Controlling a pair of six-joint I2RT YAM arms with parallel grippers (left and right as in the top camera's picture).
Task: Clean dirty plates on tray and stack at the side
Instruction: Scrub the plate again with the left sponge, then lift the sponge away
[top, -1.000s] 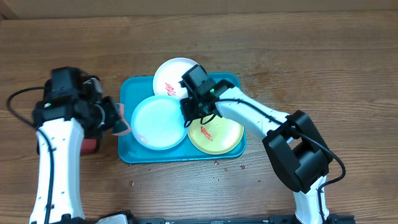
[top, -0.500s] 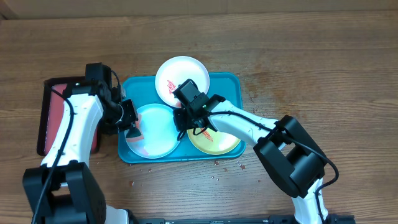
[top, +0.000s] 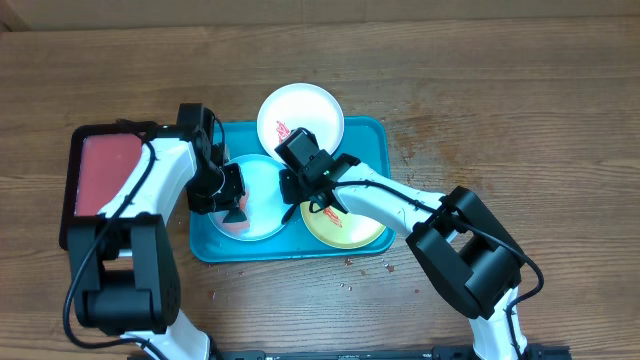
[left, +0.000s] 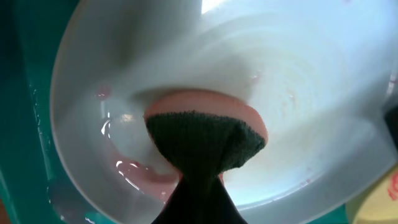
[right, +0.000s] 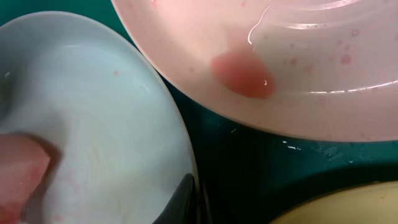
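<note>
The teal tray (top: 372, 136) holds three plates: white (top: 310, 112) at the back, pale blue (top: 262, 195) at the front left, yellow-green (top: 352, 222) at the front right. My left gripper (top: 232, 205) is shut on a pink sponge with a dark scrub side (left: 205, 134) and presses it into the pale blue plate (left: 298, 81), which has wet red smears. My right gripper (top: 292, 195) is shut on the pale blue plate's right rim (right: 180, 168). The white plate (right: 311, 68) with a red smear shows above it in the right wrist view.
A red tray with a dark rim (top: 100, 175) lies left of the teal tray. Small crumbs (top: 350, 280) lie on the wooden table in front of the teal tray. My right arm crosses over the yellow-green plate.
My left arm moved down to the pale blue plate with the sponge and now presses it there. My right gripper stayed at the plate's rim.
</note>
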